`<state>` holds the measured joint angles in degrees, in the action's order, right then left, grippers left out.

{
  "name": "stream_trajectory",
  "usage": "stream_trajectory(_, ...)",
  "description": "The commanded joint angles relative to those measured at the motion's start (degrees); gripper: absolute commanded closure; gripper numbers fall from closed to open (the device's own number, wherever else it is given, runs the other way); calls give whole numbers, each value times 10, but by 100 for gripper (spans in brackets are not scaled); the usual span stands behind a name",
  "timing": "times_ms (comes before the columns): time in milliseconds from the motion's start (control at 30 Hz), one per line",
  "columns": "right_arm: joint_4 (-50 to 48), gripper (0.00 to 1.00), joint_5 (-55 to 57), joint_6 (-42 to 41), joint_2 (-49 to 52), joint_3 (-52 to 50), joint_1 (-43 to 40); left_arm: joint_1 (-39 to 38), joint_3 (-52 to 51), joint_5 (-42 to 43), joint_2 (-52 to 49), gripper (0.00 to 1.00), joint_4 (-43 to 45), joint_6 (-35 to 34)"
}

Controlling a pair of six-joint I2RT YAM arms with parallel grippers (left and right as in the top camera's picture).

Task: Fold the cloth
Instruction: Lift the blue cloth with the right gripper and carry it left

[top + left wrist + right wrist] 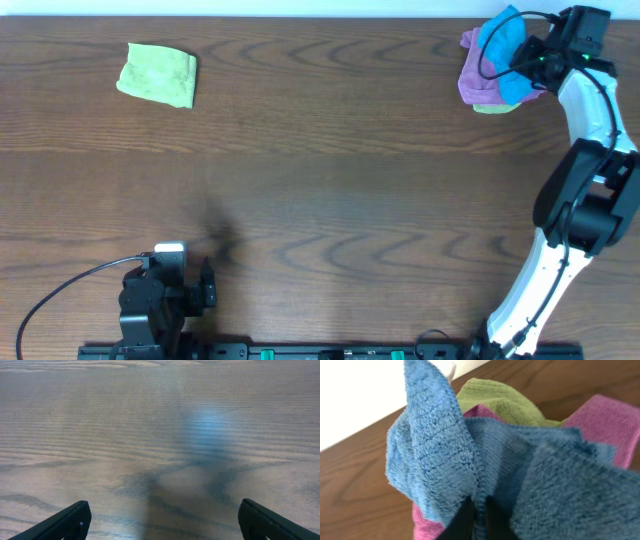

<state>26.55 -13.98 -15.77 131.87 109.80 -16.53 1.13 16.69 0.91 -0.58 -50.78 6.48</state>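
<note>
While my right end effector [475, 521] is pinched shut on a fold of the cloth [435, 450], which sits atop the purple cloth [615, 425] and a green cloth [495, 397] at the far right corner of the surface [320, 170], I'd lift straight up slowly, so neither neighbour drags along. My left end effector [160, 522] hangs spread wide, empty, near me.

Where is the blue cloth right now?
The blue cloth is at the overhead view's top right, bunched on the purple cloth, pinched by the right tool.
</note>
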Motion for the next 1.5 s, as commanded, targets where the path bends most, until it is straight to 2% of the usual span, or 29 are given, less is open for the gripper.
stream_trajectory(0, 5, 99, -33, 15, 7, 12, 5, 3, -5, 11, 4, 5, -34, 12)
stream_trajectory(167, 37, 99, -34, 17, -29, 13, 5, 3, -5, 10, 4, 5, -34, 12)
stream_trajectory(467, 110, 99, -58, 41, -154, 13, 17, 3, -5, 10, 4, 5, -34, 12)
stream_trajectory(867, 325, 99, -58, 93, -278, 12, 89, 3, -5, 11, 4, 5, -34, 12)
stream_trajectory(1167, 490, 99, -60, 118, -304, 12, 207, 3, -5, 10, 4, 5, -34, 12)
stream_trajectory(1467, 516, 99, -62, 101, -304, 12, 382, 3, -5, 11, 4, 4, -34, 12)
